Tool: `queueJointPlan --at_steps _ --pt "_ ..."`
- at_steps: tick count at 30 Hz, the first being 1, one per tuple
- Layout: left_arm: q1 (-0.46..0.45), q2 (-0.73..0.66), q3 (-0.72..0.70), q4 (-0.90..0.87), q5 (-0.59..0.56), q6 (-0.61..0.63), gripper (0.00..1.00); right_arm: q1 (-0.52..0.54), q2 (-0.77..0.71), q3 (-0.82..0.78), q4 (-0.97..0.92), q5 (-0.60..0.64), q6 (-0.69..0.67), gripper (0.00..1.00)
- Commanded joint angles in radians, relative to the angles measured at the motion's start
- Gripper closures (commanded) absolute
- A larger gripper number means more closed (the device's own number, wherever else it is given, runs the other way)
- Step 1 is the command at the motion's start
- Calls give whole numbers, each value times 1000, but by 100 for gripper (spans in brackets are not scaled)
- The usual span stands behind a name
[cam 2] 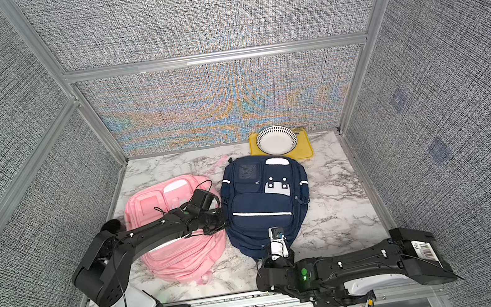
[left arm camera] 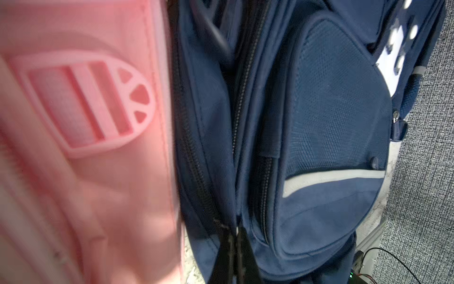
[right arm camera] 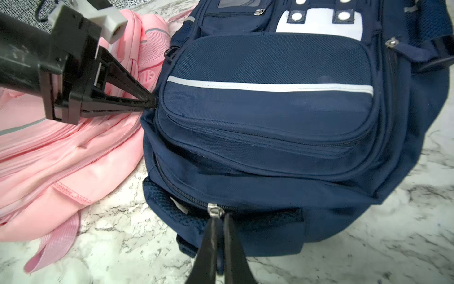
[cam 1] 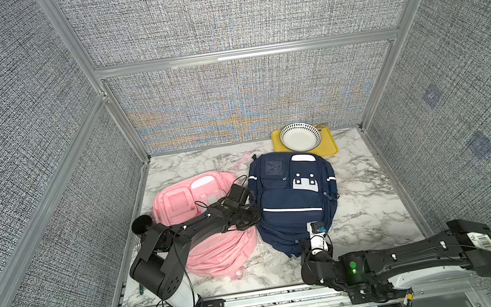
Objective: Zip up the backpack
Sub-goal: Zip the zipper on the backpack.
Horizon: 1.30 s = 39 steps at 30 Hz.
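The backpack (cam 1: 293, 199) lay flat near the middle of the table (cam 1: 370, 195), with its far end reaching the tray (cam 1: 330, 149) at the far edge, and a pink bag (cam 1: 202, 225) touched its side. The right gripper (right arm camera: 219, 217) was closed on the metal zipper pull (right arm camera: 215, 211) at the end of the backpack that faced the front edge. The left gripper (right arm camera: 151, 101) had its jaws together too, with the tips pressed into the seam on the backpack's side next to the pink bag. It seemed to pinch the cloth there (the left wrist view was too blurred to be sure). I judged that the grasp was made and that the step in hand was the pull itself. How much of the track was open, I could not tell. The next move called for drawing the pull along the curve of the track, low and in line with the teeth, while the left gripper held the cloth tight so that the backpack would not slide or bunch.
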Motion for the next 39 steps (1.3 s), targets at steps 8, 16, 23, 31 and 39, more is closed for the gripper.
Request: queueJointPlan --at_steps 8,16,23,31,39 --pt "-28 -124 -64 -36 -36 -27 59 -13 71 31 96 -9 -122 100" --pt "-112 -248 -98 -100 -69 -96 50 -13 105 44 126 -11 -133 100" --pt "-212 -246 -145 -5 -38 -229 49 -12 57 9 128 -6 -129 100" --pt "-279 -215 -137 51 -61 -291 46 -15 62 4 142 -14 -136 100" --pt "-315 -154 -115 94 -52 -318 46 -15 68 17 140 -13 -144 100"
